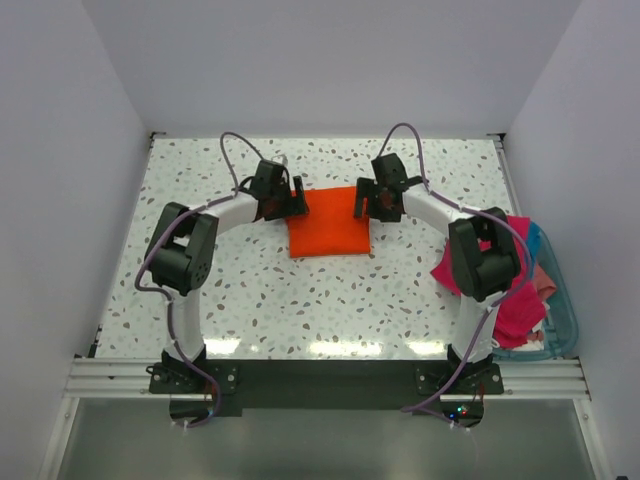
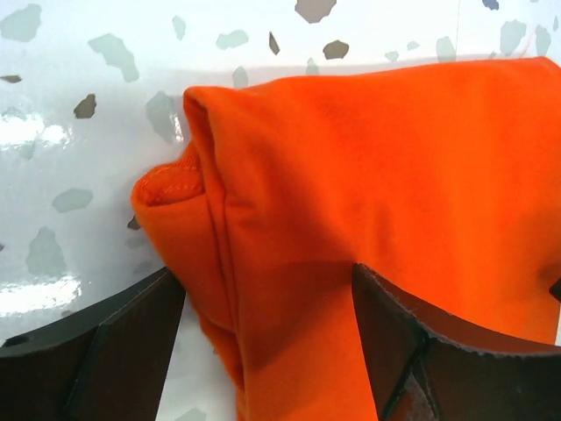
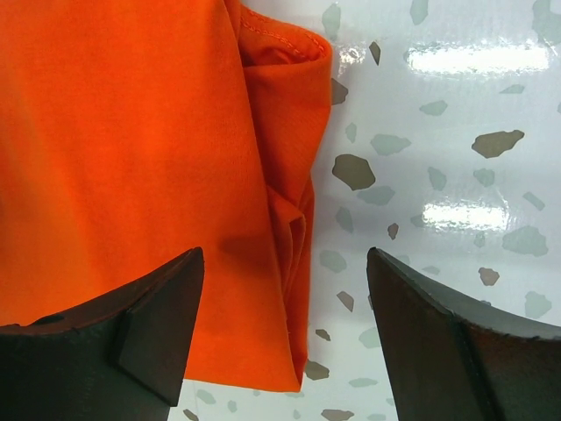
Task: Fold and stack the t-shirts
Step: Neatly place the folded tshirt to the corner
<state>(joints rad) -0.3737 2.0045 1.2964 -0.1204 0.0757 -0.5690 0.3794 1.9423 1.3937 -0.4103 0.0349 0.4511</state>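
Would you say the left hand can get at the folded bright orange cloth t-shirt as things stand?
Probably yes: the left hand is open over the left edge of the folded bright orange cloth t-shirt, with nothing between them.

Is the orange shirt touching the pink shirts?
Apart. The top view shows speckled table between the orange shirt and the pink shirts.

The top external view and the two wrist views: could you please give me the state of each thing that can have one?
orange t-shirt: folded into a rectangle, lying flat on the table.
magenta t-shirt: unfolded, heaped in the teal bin.
paler pink t-shirt: crumpled in the same bin.
left hand: open, jaws astride the orange shirt's left edge, holding nothing.
right hand: open, jaws astride its right edge, holding nothing.
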